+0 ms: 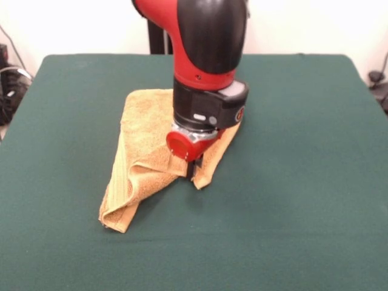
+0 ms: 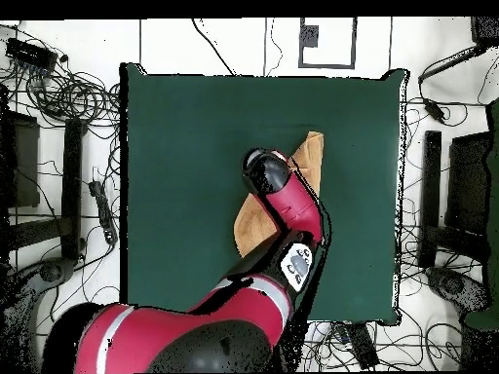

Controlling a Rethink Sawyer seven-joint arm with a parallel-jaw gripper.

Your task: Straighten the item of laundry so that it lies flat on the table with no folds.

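Observation:
The item of laundry [image 1: 142, 151] is an orange-tan terry towel lying crumpled near the middle of the dark green table [image 1: 303, 121]. Its near end is folded into ridges that run toward a corner at the front left. My gripper [image 1: 193, 167] reaches down over the towel's right side and is shut on a pinch of cloth, which tents up toward it. In the overhead view the arm's wrist covers the gripper. There the towel [image 2: 310, 156] shows on both sides of the arm, on the table [image 2: 185, 146].
Green table surface surrounds the towel on all sides. Cables and equipment [image 2: 58, 97] lie on the floor around the table. A dark stand [image 1: 159, 39] rises behind the table's far edge.

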